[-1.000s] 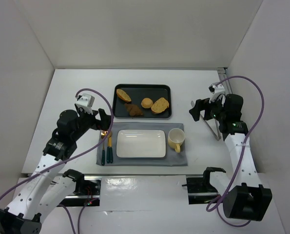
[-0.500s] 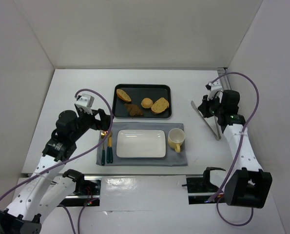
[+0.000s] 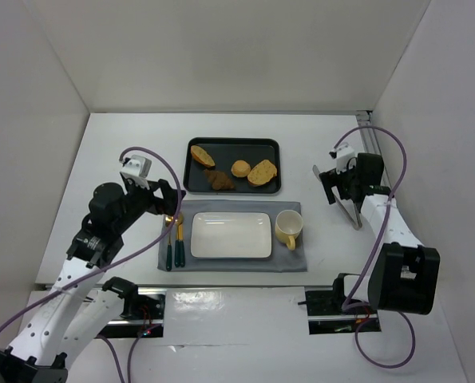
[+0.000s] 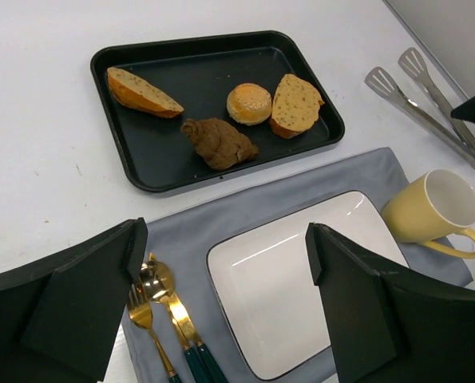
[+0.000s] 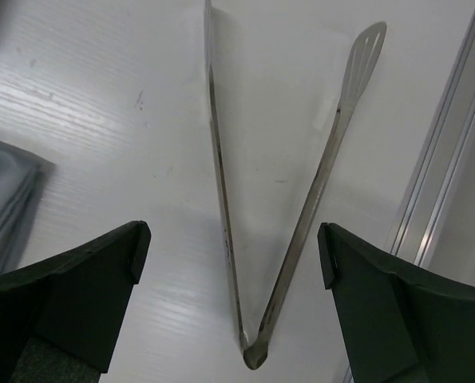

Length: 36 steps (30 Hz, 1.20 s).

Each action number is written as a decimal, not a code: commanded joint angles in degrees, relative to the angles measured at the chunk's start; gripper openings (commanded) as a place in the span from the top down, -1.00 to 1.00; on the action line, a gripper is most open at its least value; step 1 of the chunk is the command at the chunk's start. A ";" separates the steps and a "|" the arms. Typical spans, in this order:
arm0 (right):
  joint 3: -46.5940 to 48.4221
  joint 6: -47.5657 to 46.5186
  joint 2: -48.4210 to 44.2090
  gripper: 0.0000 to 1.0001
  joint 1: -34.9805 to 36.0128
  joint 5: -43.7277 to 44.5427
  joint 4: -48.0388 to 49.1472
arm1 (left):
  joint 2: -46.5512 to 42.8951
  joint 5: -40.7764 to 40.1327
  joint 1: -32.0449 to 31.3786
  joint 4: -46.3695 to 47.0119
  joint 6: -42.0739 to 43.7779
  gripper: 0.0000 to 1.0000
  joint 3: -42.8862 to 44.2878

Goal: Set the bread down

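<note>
Our left gripper (image 4: 225,247), wide open and empty, is nearer the bread (image 4: 144,92), lying slantwise ahead at the left end of the tray (image 4: 161,152).

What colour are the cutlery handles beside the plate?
The cutlery handles are dark teal; best seen in the left wrist view.
</note>
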 commanded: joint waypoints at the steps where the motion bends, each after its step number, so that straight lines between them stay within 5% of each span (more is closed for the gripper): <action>1: 0.44 -4.40 2.23 -1.00 -1.89 0.34 3.56 | -1.50 1.58 0.22 1.96 -1.31 -1.00 1.85; 36: 2.81 -8.62 22.35 -0.97 -12.09 -8.18 3.38 | -0.97 5.81 0.22 0.37 -1.31 -1.00 3.43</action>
